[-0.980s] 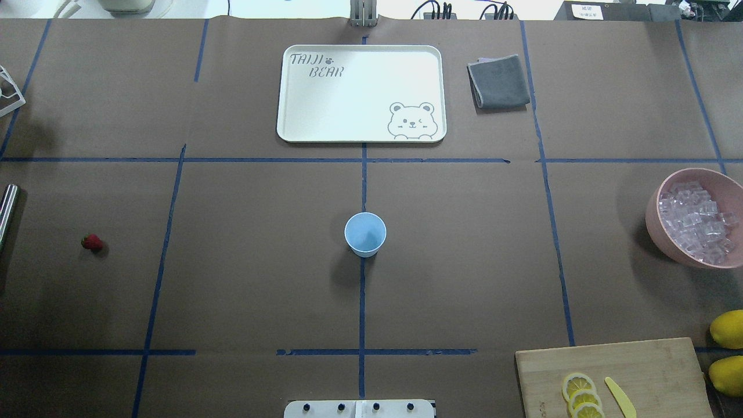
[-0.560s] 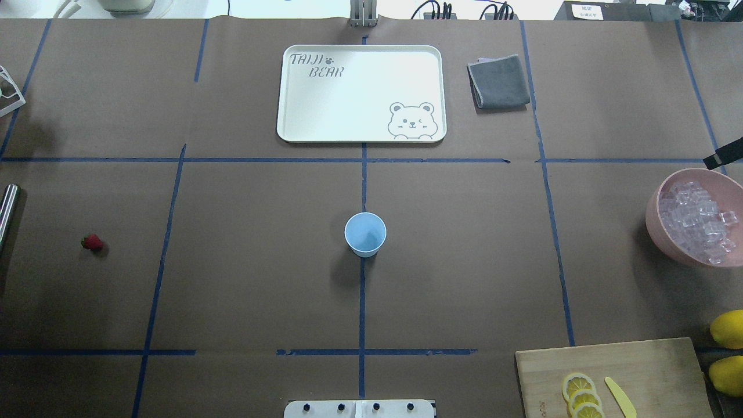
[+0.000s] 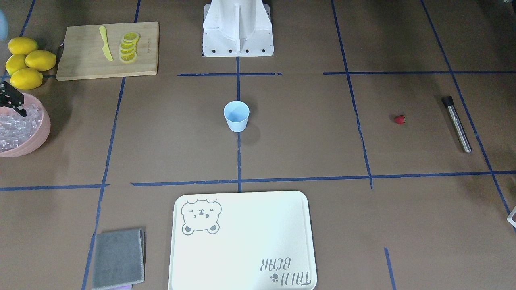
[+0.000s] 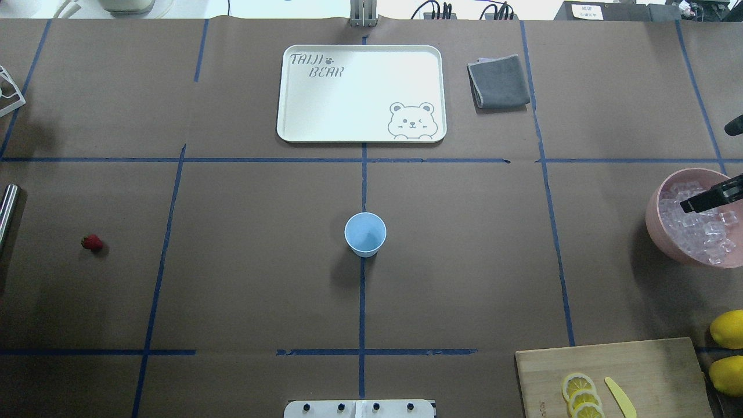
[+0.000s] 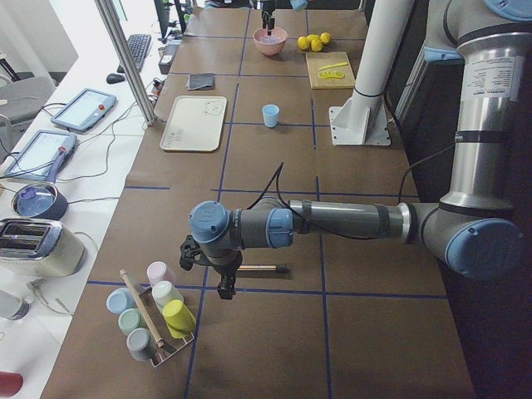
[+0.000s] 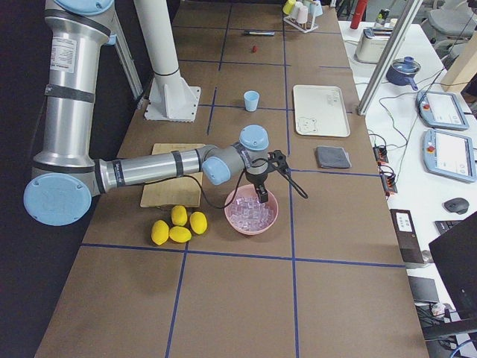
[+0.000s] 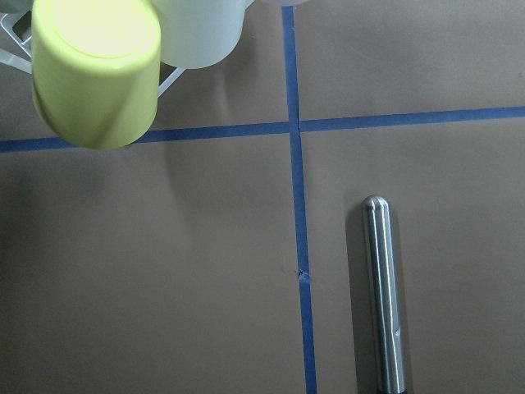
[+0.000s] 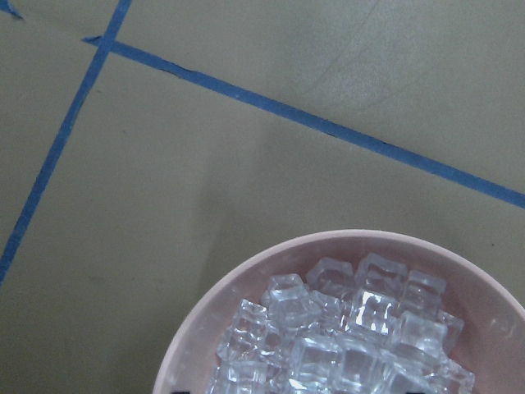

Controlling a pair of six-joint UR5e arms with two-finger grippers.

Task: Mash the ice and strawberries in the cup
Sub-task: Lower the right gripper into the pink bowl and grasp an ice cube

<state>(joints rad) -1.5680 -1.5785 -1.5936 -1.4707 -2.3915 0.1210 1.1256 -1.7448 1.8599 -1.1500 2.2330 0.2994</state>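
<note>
You find the pale blue cup (image 4: 365, 234) upright at the tabletop's middle, the strawberry (image 4: 92, 242) near the edge on the robot's left beside a steel rod (image 3: 456, 123), and the ice (image 4: 699, 232) heaped in a pink bowl (image 4: 653, 223) at the opposite edge, with lemons (image 3: 40, 60) and a cutting board (image 3: 80, 56) toward that near corner. The right end effector (image 6: 283, 195) hangs over the bowl on a low, outstretched arm, pointing down with jaws apart, one finger above the ice. The left end effector (image 5: 223, 283) hovers above the rod by a rack of cups (image 5: 154, 312), and it is spread wide.
</note>
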